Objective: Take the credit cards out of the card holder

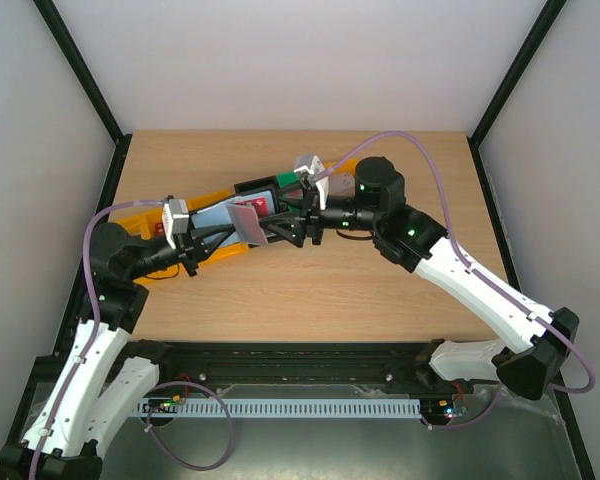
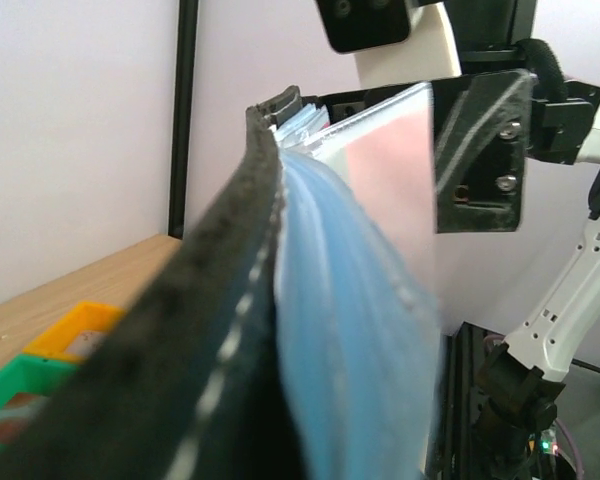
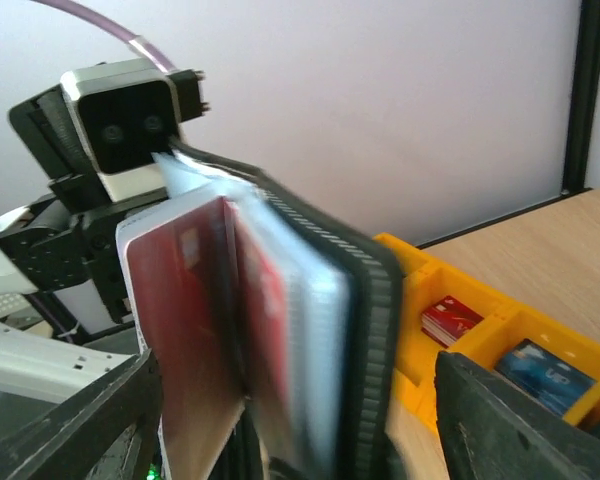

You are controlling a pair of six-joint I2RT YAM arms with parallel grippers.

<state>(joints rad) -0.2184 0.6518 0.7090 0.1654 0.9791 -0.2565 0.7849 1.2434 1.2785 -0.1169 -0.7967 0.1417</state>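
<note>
My left tool [image 1: 202, 240] clamps the card holder [image 3: 365, 330]; my right tool [image 1: 285, 228] gapes open around it; a red card [image 3: 185, 320] shows inside its pocket.

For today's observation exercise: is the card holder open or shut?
Open: the card holder fans its blue-grey pockets, exposing a red card.

- The card holder [image 3: 370, 330] (black shell, blue-grey pockets) hung open on edge, at nine o'clock from the table's middle.
- A red credit card [image 3: 180, 330] sat inside one of the pockets.

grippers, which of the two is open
The right gripper: its jaws stand wide apart on either side of the card holder, while the left gripper is shut on that holder.
</note>
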